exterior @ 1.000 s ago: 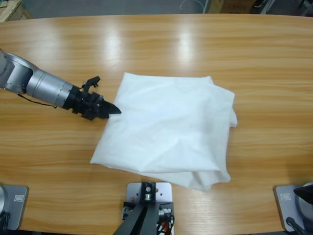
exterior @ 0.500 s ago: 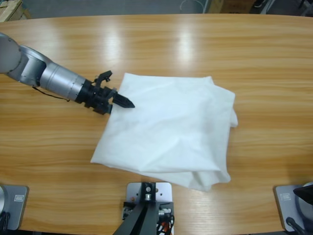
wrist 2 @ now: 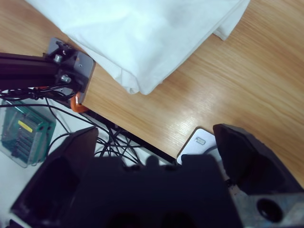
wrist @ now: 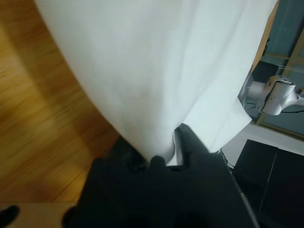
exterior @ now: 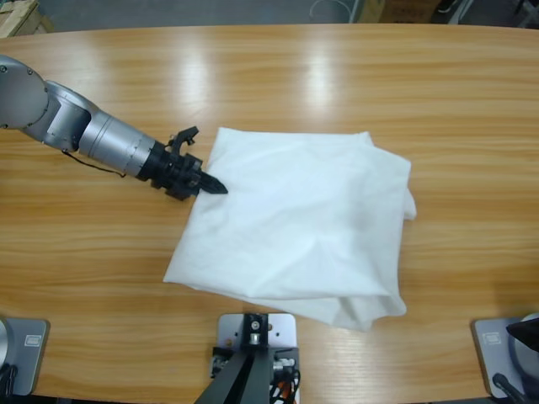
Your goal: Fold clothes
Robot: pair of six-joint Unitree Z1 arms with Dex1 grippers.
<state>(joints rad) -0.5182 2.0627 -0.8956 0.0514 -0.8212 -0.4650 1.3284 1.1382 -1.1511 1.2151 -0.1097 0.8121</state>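
Observation:
The clothes are one white T-shirt (exterior: 295,223), lying folded in a rough square at the middle of the table. My left gripper (exterior: 210,185) comes in from the left and sits at the shirt's left edge, near its upper left corner. In the left wrist view the white cloth (wrist: 142,85) narrows down into the jaws, which are shut on it. My right gripper (wrist 2: 156,135) is open and holds nothing. It hangs off the table's near edge, looking at the shirt's bunched corner (wrist 2: 137,80).
Bare wooden table (exterior: 337,76) surrounds the shirt on all sides. The shirt's lower right corner (exterior: 370,307) is rumpled and lies close to the table's front edge. Cables and a green box (wrist 2: 23,128) lie below the table edge.
The left gripper moved to the right, from just off the shirt's left edge onto it. The whole shirt has shifted slightly to the right.

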